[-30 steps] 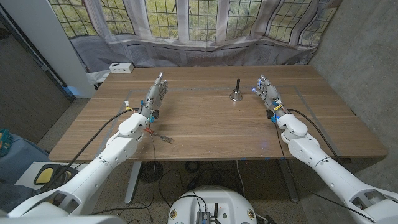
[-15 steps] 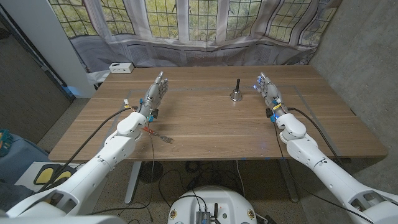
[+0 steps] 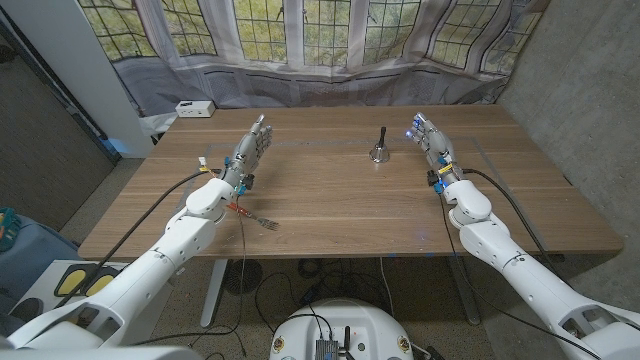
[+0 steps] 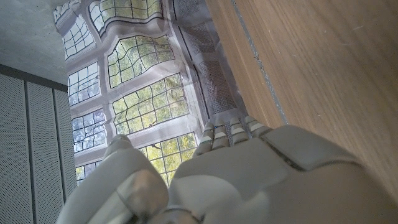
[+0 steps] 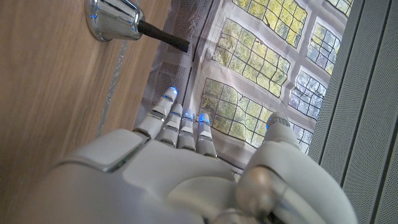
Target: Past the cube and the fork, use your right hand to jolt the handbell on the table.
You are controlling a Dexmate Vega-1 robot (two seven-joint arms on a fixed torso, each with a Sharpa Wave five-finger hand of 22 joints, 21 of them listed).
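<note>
Handbell [image 3: 378, 148] stands upright on the wooden table [image 3: 340, 205], off to the inner side of the right hand [image 3: 430, 146] and about level with its fingers [image 3: 418, 129]; clear gap between them, no contact. Right wrist view shows the same: handbell [image 5: 118, 18] ahead of and to one side of the right hand [image 5: 180, 180], apart from the fingers [image 5: 180, 121].

Right hand: fingers extended and close together, holding nothing, blue lights at the tips. Thumb stands apart from the rest in the wrist view.

Left hand [image 3: 247, 152]: fingers stretched forward, holding nothing; handbell lies well apart from it, across the table toward the right hand. In the left wrist view the left hand [image 4: 205, 180] has its fingers [image 4: 230, 132] straight.

Fork [image 3: 258, 219] lies on the table behind the left hand, beside the left forearm, thin metal with a reddish part at the handle end.

Materials: handbell has a polished, chrome-like flared body with bright reflections and a slim dark matt handle. Table is brown wood, long straight grain, with a faint pale line across it. Hands are smooth white-grey shells with ribbed, segmented fingers.
</note>
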